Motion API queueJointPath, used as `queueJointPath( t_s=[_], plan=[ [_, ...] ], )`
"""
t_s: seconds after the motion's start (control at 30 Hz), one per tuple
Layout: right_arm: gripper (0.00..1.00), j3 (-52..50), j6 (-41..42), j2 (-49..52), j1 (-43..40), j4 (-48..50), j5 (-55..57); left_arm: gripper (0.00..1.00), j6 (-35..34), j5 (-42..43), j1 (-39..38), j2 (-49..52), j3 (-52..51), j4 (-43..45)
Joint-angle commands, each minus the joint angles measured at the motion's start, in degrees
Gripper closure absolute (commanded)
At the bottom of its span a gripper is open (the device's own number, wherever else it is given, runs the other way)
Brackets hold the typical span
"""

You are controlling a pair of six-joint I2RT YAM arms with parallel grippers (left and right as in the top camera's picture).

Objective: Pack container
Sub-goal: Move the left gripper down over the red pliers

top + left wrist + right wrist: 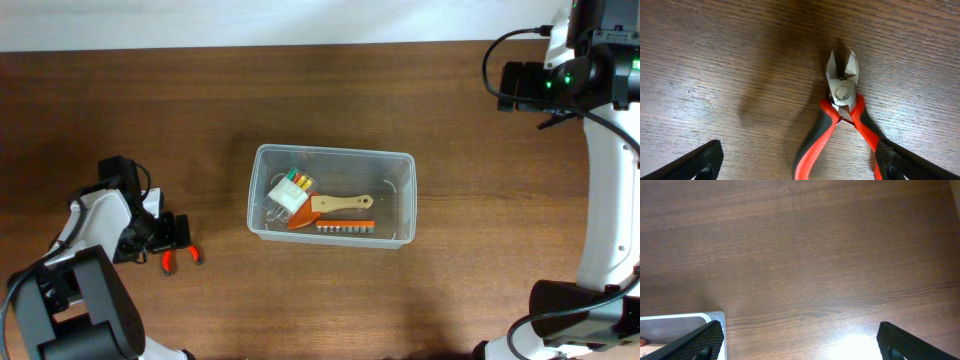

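The clear plastic container (330, 195) sits mid-table and holds a small pack of coloured markers (291, 189), an orange brush with a wooden handle (335, 207) and a row of small grey bits (345, 228). Red-and-black handled cutting pliers (842, 112) lie on the wood at the left; they also show in the overhead view (180, 256). My left gripper (800, 162) is open with its fingers wide on either side of the plier handles, right finger close to one handle. My right gripper (799, 340) is open and empty above bare wood, with the container's corner (675, 322) at its left finger.
The wooden table (450, 300) runs to a pale wall at the far edge. The right arm's base and cable (600, 200) stand along the right side; the left arm's body (80, 290) fills the front left corner.
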Motion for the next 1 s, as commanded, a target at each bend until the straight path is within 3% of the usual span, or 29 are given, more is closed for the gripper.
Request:
queueJointPath(
  t_s=[0.0, 0.47, 0.97],
  plan=[
    [0.01, 0.0, -0.5, 0.0, 0.0, 0.2, 0.2, 0.01, -2.1, -1.7, 1.5, 3.3, -3.6, -0.8],
    [0.01, 0.0, -1.2, 0.0, 0.0, 0.2, 1.4, 0.01, -2.0, 1.3, 6.4, -5.5, -2.2, -3.6],
    [0.01, 0.0, -1.4, 0.0, 0.0, 0.1, 1.4, 0.01, -2.0, 1.3, 6.4, -4.3, -3.6, 1.2]
  ],
)
